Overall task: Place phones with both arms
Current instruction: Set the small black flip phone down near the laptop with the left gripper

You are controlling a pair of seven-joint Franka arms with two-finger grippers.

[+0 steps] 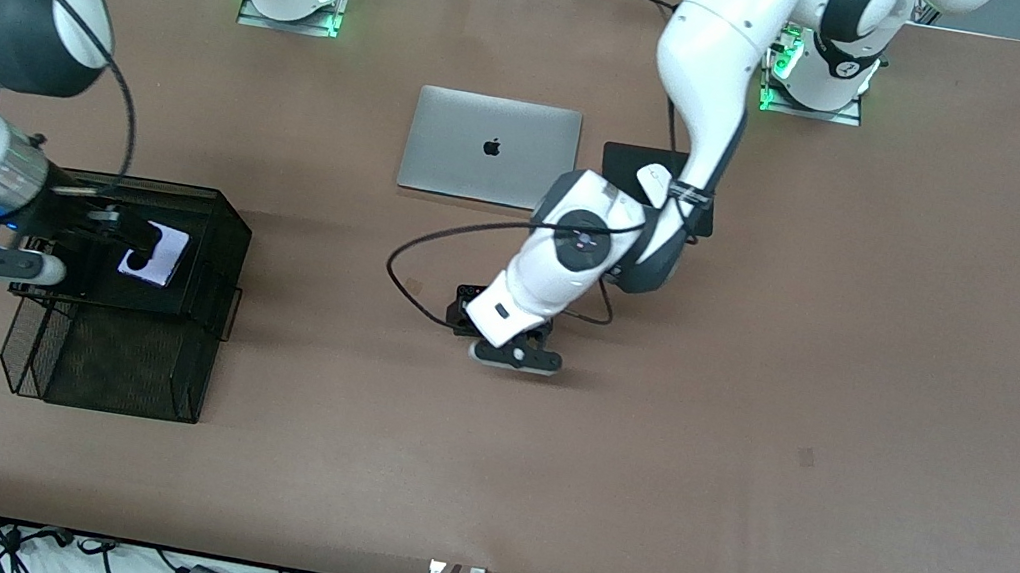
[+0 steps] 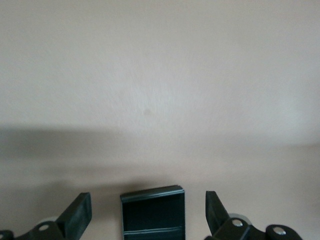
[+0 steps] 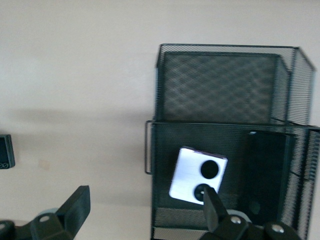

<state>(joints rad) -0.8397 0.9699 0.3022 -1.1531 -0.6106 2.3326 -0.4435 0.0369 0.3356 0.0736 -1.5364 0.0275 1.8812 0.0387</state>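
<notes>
Brown matte table (image 1: 754, 414) bearing mesh basket (image 1: 218, 213).

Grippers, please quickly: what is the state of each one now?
Left gripper: open, holding nothing, over the small black phone on the table.
Right gripper: open, holding nothing, over the mesh tray with the lavender phone.

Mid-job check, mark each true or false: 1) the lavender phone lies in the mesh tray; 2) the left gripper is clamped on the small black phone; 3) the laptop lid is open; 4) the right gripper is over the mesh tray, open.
1) True: the lavender phone lies in the mesh tray.
2) False: the left gripper is open, the small black phone lying loose between its fingers on the table.
3) False: the laptop is closed.
4) True: the right gripper hangs open over the tray.
</notes>
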